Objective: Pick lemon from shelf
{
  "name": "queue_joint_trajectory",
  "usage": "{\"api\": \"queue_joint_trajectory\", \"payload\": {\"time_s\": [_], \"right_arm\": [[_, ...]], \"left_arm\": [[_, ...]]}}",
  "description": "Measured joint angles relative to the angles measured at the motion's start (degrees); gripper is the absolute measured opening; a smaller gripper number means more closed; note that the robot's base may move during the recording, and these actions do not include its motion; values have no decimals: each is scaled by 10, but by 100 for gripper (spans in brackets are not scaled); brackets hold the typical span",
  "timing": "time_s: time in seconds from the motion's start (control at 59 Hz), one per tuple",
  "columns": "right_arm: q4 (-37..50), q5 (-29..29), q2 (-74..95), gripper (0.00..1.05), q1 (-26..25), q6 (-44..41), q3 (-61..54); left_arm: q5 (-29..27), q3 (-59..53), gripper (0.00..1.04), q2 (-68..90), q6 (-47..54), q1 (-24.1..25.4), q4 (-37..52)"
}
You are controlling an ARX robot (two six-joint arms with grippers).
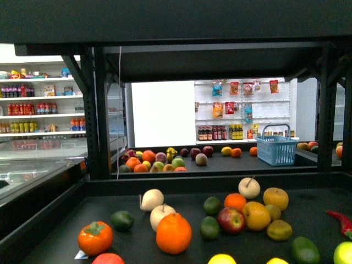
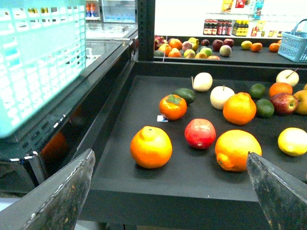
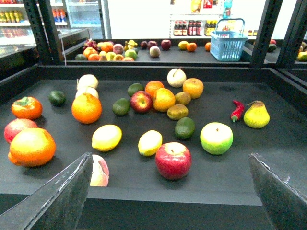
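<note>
Two yellow lemons lie side by side on the black tray deck of the shelf, near its front rim. The front view catches only their tops at the lower edge. One lemon also shows in the left wrist view. My right gripper is open and empty, just short of the front rim, in line with a red apple. My left gripper is also open and empty, short of the rim, facing an orange. Neither arm shows in the front view.
Many other fruits crowd the deck: a big orange citrus, green apple, pear, red chili, limes, persimmon. A peach lies by the right gripper's finger. A teal basket hangs close to the left gripper. Black uprights frame the shelf.
</note>
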Motion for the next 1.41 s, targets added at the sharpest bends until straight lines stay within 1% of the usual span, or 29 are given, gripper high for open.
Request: {"api": "queue_joint_trajectory", "payload": {"time_s": [0.729, 0.763, 0.78, 0.797, 0.814, 0.831, 0.847, 0.881, 0.915, 0.932, 0.966, 0.983, 1.0, 1.034, 1.085, 1.237, 1.407], "right_arm": [[0, 0, 0, 97, 0, 0, 0], [0, 0, 0, 97, 0, -1, 0], [0, 0, 0, 97, 0, -1, 0], [0, 0, 0, 97, 0, 0, 0], [0, 0, 0, 97, 0, 0, 0], [0, 0, 0, 97, 0, -1, 0], [0, 0, 0, 97, 0, 0, 0], [0, 1, 0, 97, 0, 0, 0], [0, -1, 0, 97, 0, 0, 0], [0, -1, 0, 97, 0, -1, 0], [0, -2, -1, 97, 0, -1, 0], [0, 0, -1, 97, 0, -1, 0], [0, 0, 0, 97, 0, 0, 0], [0, 4, 1, 97, 0, 0, 0], [0, -1, 0, 97, -1, 0, 0], [0, -2, 0, 97, 0, -1, 0], [0, 0, 0, 97, 0, -1, 0]], "left_arm": [[-3, 0, 97, 0, -2, 0, 0], [-36, 9, 97, 11, -23, -11, -29], [-75, 20, 97, 29, -54, -23, -60], [-99, 29, 97, 47, -71, -31, -79], [-106, 72, 97, 141, -200, -40, -86], [-102, 73, 97, 144, -204, -38, -85], [-75, 81, 97, 166, -214, -22, -72], [-2, 110, 97, 219, -243, 23, -39], [68, 187, 97, 327, -286, 102, 11], [93, 234, 97, 379, -312, 138, 29], [122, 349, 97, 497, -353, 216, 51], [121, 401, 97, 553, -369, 243, 59], [120, 428, 97, 584, -376, 252, 61], [120, 462, 97, 631, -387, 257, 60], [120, 483, 97, 681, -403, 254, 57], [121, 537, 97, 758, -451, 242, 59], [130, 636, 97, 840, -529, 239, 59]]}}
